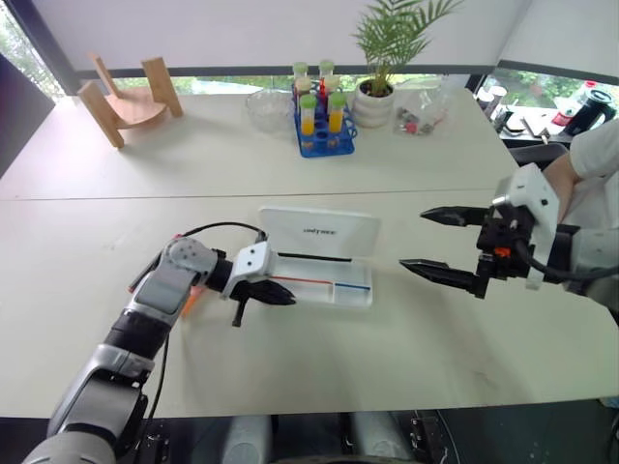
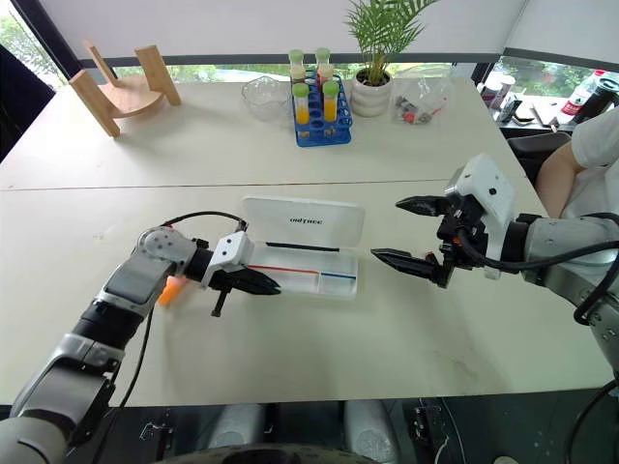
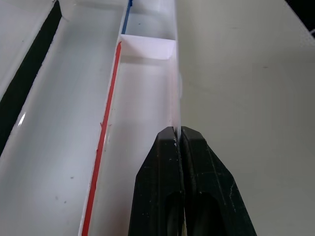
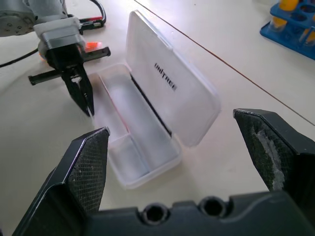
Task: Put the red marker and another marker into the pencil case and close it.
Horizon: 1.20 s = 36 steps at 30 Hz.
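Note:
The pencil case (image 1: 329, 302) lies open mid-table, its white lid (image 1: 319, 230) standing up at the back, with red and blue stripes in the tray. A black strip (image 1: 311, 258) runs along the hinge side; I cannot tell whether it is a marker. My left gripper (image 1: 290, 298) is shut with the left end of the front wall between its fingers. The orange highlighter (image 1: 191, 298) peeks out under my left forearm. A slim dark marker with a red end (image 4: 92, 20) lies beyond that arm; I cannot tell whether it is the red marker. To the case's right, my right gripper (image 1: 414, 239) hovers open and empty.
At the back of the table stand a wooden holder (image 1: 126, 97), a glass bowl (image 1: 266, 106), a blue rack of tubes (image 1: 324, 121), a potted plant (image 1: 377, 97) and a plastic bag (image 1: 421, 116). A person's sleeve (image 1: 595, 155) shows at the right edge.

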{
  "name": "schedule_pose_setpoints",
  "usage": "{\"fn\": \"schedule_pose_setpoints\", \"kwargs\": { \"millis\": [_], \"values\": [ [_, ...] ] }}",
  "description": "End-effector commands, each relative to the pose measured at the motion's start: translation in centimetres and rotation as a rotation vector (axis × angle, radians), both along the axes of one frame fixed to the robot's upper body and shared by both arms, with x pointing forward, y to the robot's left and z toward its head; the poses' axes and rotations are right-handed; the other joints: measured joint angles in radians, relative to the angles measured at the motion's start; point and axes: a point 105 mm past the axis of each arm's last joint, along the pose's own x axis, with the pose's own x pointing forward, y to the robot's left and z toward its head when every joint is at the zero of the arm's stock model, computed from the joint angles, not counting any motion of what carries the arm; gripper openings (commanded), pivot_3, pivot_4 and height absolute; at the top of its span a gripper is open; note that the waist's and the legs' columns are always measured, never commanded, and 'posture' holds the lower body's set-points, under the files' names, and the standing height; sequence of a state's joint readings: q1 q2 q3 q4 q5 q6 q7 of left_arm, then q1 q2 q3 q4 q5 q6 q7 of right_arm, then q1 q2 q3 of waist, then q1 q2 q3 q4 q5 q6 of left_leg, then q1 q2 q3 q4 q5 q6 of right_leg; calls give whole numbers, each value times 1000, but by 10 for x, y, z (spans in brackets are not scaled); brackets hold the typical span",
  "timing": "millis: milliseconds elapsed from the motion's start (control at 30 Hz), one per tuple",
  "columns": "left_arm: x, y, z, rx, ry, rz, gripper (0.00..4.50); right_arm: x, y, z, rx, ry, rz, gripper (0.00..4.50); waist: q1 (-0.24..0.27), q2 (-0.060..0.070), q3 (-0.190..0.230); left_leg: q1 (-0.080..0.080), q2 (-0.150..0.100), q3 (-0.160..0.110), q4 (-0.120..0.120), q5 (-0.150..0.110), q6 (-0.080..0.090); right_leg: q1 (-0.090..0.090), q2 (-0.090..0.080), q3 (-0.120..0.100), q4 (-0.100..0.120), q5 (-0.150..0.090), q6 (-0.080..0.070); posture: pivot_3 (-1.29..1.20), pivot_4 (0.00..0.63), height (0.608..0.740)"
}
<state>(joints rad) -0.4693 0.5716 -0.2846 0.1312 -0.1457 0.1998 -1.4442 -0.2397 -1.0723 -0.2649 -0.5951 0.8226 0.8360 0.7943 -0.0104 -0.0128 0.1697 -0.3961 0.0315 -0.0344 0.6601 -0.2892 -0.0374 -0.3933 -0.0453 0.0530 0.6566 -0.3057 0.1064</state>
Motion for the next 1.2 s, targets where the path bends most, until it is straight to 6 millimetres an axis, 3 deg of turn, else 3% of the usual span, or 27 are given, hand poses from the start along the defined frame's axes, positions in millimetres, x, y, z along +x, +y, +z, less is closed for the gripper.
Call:
{"fn": "schedule_pose_setpoints", "kwargs": {
  "millis": [33,267,433,533,600,800,933,1000,1200],
  "values": [
    [-8,-2,2,-11,7,24,52,-1,0,5,2,-32,14,4500,0,0,0,0,0,0,1,0,0,1,0,0,0,0,0,0,150,740],
    [-9,-3,2,-15,-1,101,52,0,2,1,1,-27,31,4500,0,0,0,2,0,0,1,0,0,2,0,0,0,0,0,0,150,740],
    [-6,0,8,-16,-20,125,2289,1,4,0,3,-28,41,4500,-1,0,0,2,0,0,1,0,0,2,0,0,1,0,0,0,150,740],
    [-8,2,20,-21,-54,113,3724,2,5,0,7,-29,49,4500,-1,0,0,2,0,0,1,0,0,2,0,0,1,0,0,0,150,740],
    [-11,4,28,-30,-79,99,4447,3,6,0,7,-31,54,4500,-1,0,0,2,0,0,1,0,0,2,0,0,1,0,0,0,150,740],
    [-21,20,90,-175,-140,190,4447,7,7,-1,13,-32,65,4500,-3,0,1,2,1,0,1,0,0,2,0,0,1,0,0,0,150,740],
    [-9,56,120,-258,-165,489,4447,11,10,-1,23,-40,80,4500,-5,1,2,3,1,0,1,0,0,2,0,0,2,0,0,0,150,740],
    [6,88,125,-279,-184,707,4447,12,12,-1,29,-43,89,4500,-4,1,2,3,1,0,1,0,0,2,0,0,3,0,0,0,150,740],
    [38,187,93,-134,-272,1282,4447,17,17,0,29,-55,118,4500,-4,0,2,4,0,0,1,0,0,2,0,0,4,0,0,0,150,740]
  ]
}}
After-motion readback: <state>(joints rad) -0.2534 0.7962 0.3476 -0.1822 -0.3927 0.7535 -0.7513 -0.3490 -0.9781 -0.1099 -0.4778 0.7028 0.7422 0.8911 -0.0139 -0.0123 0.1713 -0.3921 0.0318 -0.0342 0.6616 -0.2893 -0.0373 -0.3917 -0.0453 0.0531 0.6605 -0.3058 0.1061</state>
